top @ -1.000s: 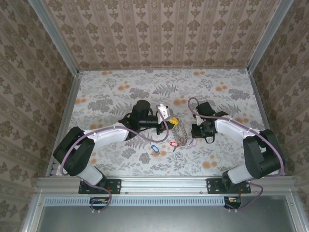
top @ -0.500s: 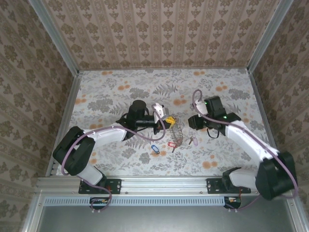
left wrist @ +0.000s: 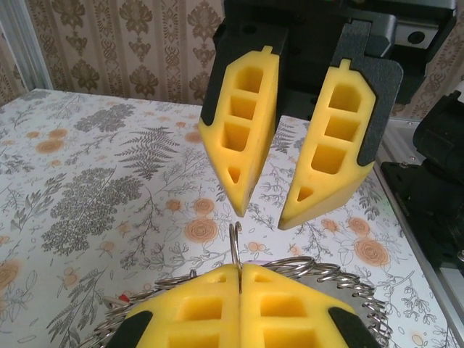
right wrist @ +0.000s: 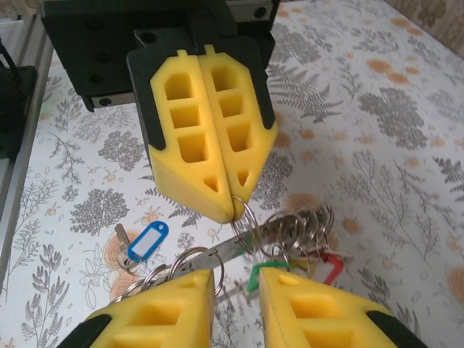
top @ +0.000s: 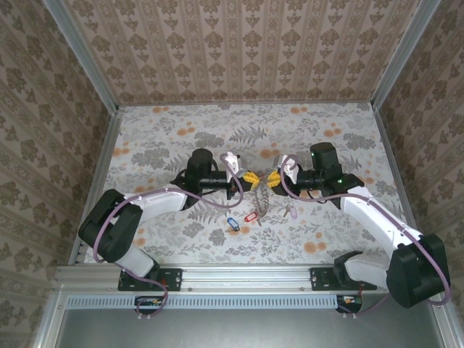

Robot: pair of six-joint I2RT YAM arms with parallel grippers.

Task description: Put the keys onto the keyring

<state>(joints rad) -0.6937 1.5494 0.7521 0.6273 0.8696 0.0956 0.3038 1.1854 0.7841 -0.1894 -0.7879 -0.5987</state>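
Top external. Finds the left gripper (top: 251, 177) just right of frame centre and the right gripper (top: 273, 179) just right of it, yellow tips facing each other and close together. Places the keyring (top: 262, 197) hanging between and below the two tips as a grey, chain-like bunch. Puts a blue-tagged key (top: 232, 222) and a red-tagged key (top: 251, 217) on the flowered table (top: 174, 138) below the left gripper, and a pale-tagged key (top: 290, 213) just right of the bunch.

Left wrist. Has the left gripper (left wrist: 239, 279) at the bottom edge, fingers pressed together and pinching one thin wire loop that stands up from the seam. Spreads the keyring (left wrist: 326, 270) in overlapping coils behind those pads, lower right. Sets the right gripper (left wrist: 264, 216) in the upper middle, its fingers (left wrist: 246, 130) standing apart, tips pointing down at the pinched loop but clear of it.

Right wrist. Gives the right gripper (right wrist: 235, 279) at the bottom, fingers spread with a gap between. Shows the left gripper (right wrist: 233, 210) at upper centre, tips closed on a ring of the keyring (right wrist: 290, 225), which bunches just right of centre. Leaves the blue-tagged key (right wrist: 148, 241) flat on the table at lower left.
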